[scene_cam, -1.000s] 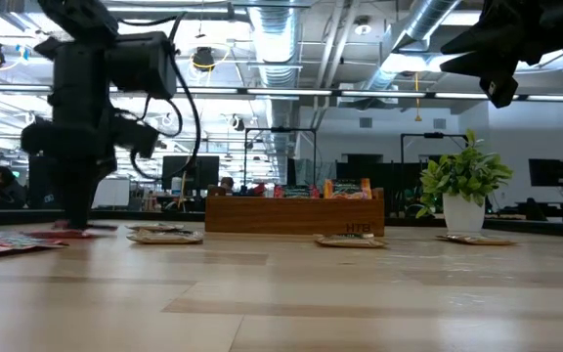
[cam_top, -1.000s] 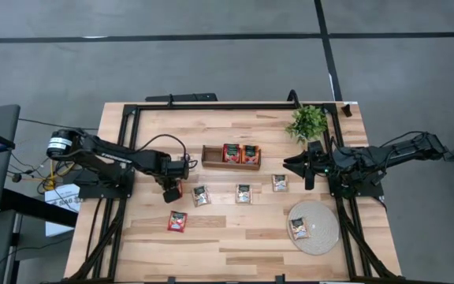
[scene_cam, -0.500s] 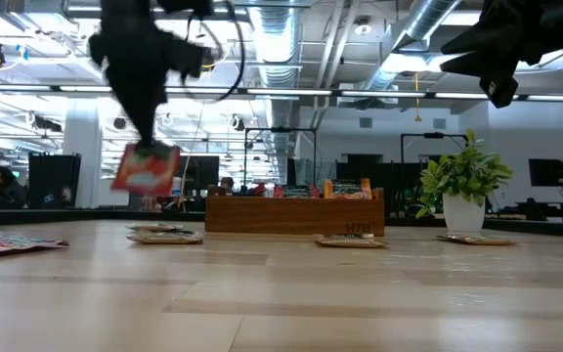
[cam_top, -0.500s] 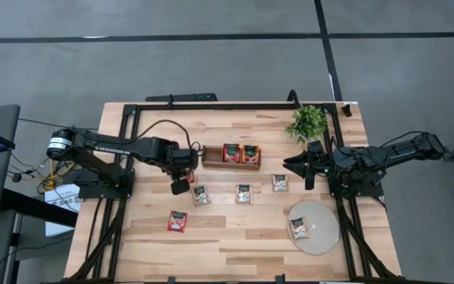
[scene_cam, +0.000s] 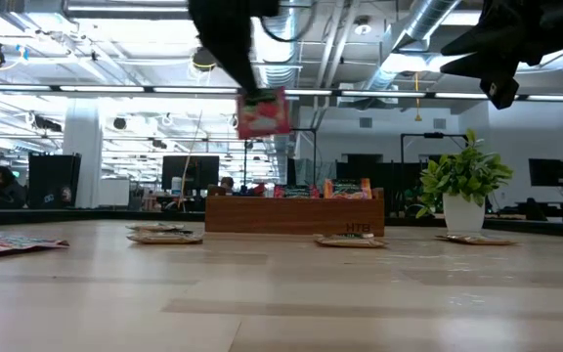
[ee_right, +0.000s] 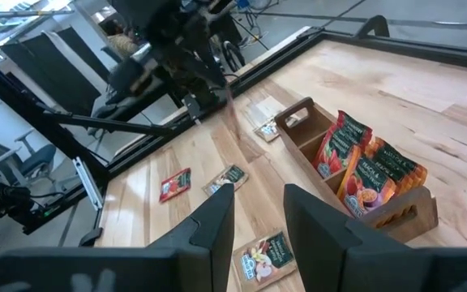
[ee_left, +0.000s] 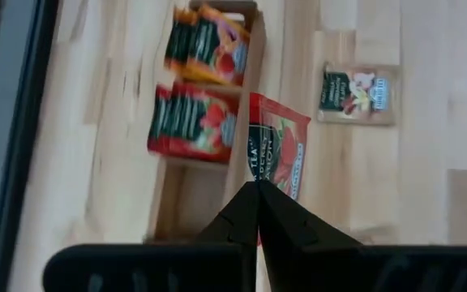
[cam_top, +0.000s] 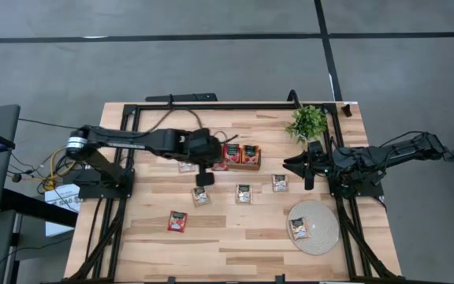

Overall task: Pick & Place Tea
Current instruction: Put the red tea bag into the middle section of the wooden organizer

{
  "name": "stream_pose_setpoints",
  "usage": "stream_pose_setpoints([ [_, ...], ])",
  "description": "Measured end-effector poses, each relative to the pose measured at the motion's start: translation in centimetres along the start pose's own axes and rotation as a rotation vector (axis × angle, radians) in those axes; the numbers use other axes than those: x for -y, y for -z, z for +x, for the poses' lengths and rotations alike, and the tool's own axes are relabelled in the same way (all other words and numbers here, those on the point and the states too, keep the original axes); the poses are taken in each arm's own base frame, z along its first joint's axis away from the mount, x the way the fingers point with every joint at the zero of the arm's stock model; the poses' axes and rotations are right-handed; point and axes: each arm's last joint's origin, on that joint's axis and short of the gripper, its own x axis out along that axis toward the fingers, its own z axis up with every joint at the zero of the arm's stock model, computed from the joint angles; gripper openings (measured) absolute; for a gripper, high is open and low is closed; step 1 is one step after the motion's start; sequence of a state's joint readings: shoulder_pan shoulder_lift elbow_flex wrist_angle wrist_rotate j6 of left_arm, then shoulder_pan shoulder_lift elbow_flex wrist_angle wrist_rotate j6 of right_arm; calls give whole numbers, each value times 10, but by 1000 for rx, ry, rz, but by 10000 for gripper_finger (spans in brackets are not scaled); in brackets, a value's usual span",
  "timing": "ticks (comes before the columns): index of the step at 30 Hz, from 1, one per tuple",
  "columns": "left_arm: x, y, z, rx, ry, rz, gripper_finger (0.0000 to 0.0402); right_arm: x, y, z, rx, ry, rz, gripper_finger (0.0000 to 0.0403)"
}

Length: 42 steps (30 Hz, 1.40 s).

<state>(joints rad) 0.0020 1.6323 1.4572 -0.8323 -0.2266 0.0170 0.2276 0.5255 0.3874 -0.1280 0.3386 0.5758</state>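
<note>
Left gripper [ee_left: 258,188], jaws clenched on a red sachet [ee_left: 276,154], has carried it up beside the wooden box [cam_top: 211,150].

Wooden tray [cam_top: 211,162]: left compartment free, two right compartments filled with upright sachets [cam_top: 241,154].
Worktop [cam_top: 235,237]: front strip open; loose sachets [cam_top: 243,193] scattered mid-surface.
Far right: plant [cam_top: 307,122], round mat [cam_top: 314,227].
Left end effector [cam_top: 213,160] over tray's left end.
</note>
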Motion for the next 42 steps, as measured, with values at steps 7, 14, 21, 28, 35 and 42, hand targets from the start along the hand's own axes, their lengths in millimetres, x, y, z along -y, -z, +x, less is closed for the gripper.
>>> stream_pose_setpoints([
  [7, -8, -26, 41, 2, -45, 72, 0, 0, 0, 0, -1, 1, 0, 102],
  [14, -25, -28, 66, -34, -87, 91, 0, 0, 0, 0, -3, 2, -1, 102],
  [21, -36, -26, 80, -50, -103, 98, 0, 0, 0, 0, -5, 3, -1, 102],
  [28, -39, -22, 98, -94, -106, 106, 0, 1, 1, 1, -13, 8, -4, 102],
  [35, -40, -18, 107, -127, -106, 110, 0, 1, 3, 2, -29, 17, -10, 102],
  [42, -49, -16, 109, -129, -74, 78, 0, 1, 6, 6, -51, 31, -19, 102],
])
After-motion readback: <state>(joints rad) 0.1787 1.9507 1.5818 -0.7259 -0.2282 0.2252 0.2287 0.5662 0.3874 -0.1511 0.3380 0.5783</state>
